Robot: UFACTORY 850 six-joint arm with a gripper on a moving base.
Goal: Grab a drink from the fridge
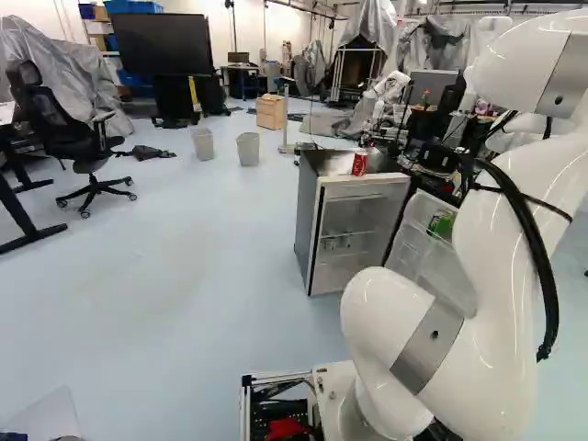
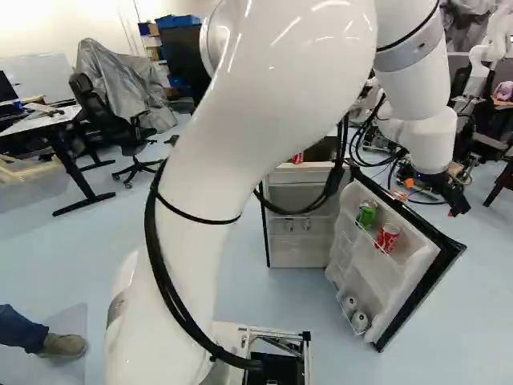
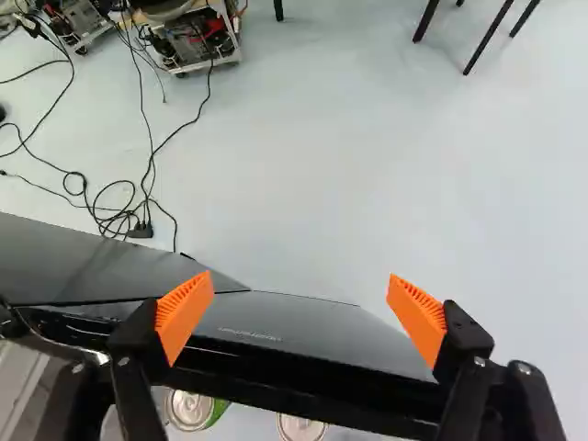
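Observation:
My gripper point(image 2: 430, 196) is above the outer side of the opened fridge door point(image 2: 401, 277). In the wrist view the gripper point(image 3: 301, 310) stands wide open over the door's dark top edge point(image 3: 303, 378), nothing gripped. The door's inner rack holds a green can point(image 2: 367, 215) and a red can point(image 2: 388, 237), with two pale cans point(image 2: 359, 321) lower down. Behind the door edge, the wrist view shows the tops of the green can point(image 3: 191, 410) and another can point(image 3: 300, 428). Another red can point(image 1: 359, 163) stands on top of the fridge point(image 1: 310, 220).
Cables point(image 3: 119, 216) lie on the floor beyond the door. Wheeled equipment point(image 3: 197, 37) and thin dark legs point(image 3: 487, 37) stand farther off. Another robot point(image 1: 390, 89) is behind the fridge. Two bins point(image 1: 248, 149) and an office chair point(image 1: 87, 147) stand in the room.

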